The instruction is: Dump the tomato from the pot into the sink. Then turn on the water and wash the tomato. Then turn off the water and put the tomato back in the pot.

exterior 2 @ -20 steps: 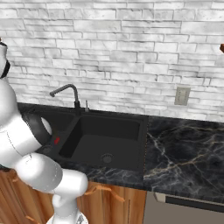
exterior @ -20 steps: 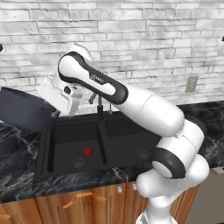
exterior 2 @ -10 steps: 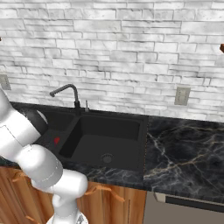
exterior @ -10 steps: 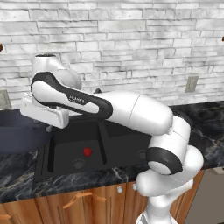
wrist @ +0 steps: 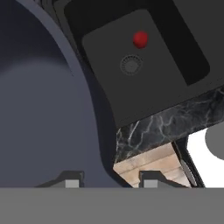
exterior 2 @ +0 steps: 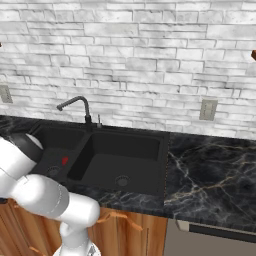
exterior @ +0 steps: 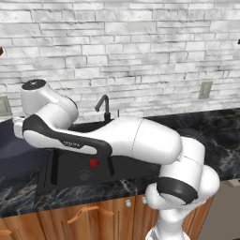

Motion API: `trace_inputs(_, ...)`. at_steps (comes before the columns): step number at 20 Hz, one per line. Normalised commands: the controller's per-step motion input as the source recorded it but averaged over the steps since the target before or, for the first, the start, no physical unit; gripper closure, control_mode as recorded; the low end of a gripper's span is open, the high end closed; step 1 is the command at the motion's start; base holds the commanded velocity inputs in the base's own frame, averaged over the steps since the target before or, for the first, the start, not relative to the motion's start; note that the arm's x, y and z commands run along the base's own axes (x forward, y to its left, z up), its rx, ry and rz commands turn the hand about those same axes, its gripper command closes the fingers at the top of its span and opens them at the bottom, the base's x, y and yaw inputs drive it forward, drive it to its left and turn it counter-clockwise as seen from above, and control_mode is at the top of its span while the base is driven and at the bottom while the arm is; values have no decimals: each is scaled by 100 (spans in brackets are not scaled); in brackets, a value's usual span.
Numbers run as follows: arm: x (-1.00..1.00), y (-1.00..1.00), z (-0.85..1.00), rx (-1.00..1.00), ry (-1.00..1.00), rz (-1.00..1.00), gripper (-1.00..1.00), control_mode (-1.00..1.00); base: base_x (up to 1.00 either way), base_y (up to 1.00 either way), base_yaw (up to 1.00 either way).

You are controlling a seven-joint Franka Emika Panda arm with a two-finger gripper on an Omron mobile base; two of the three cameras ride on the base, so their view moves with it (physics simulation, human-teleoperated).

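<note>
While the jaws grip the pot (wrist: 39, 109) rim, tomato (wrist: 140, 39) lies in sink (wrist: 183, 52), beside drain (wrist: 131, 65)

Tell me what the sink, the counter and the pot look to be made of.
Sink: matte black, no glare; probably composite or coated metal.
Counter: polished black marble or granite look, with pale and gold veins.
Pot: smooth dark blue-grey with a soft sheen, likely enamelled or coated metal; being rendered, this is uncertain.

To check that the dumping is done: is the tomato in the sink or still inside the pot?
In the sink. The tomato lies on the basin floor beside the drain, apart from the pot.
</note>
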Motion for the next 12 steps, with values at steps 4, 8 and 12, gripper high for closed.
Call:
trace_inputs(4, 1, 0, -48, 3, -9, 10, 100, -100, 0, 0, 0)
trace_inputs(8, 15, 0, -27, 8, 5, 8, 100, -100, 0, 0, 0)
trace_inputs(12, 23, 0, -36, 8, 8, 8, 100, -100, 0, 0, 0)
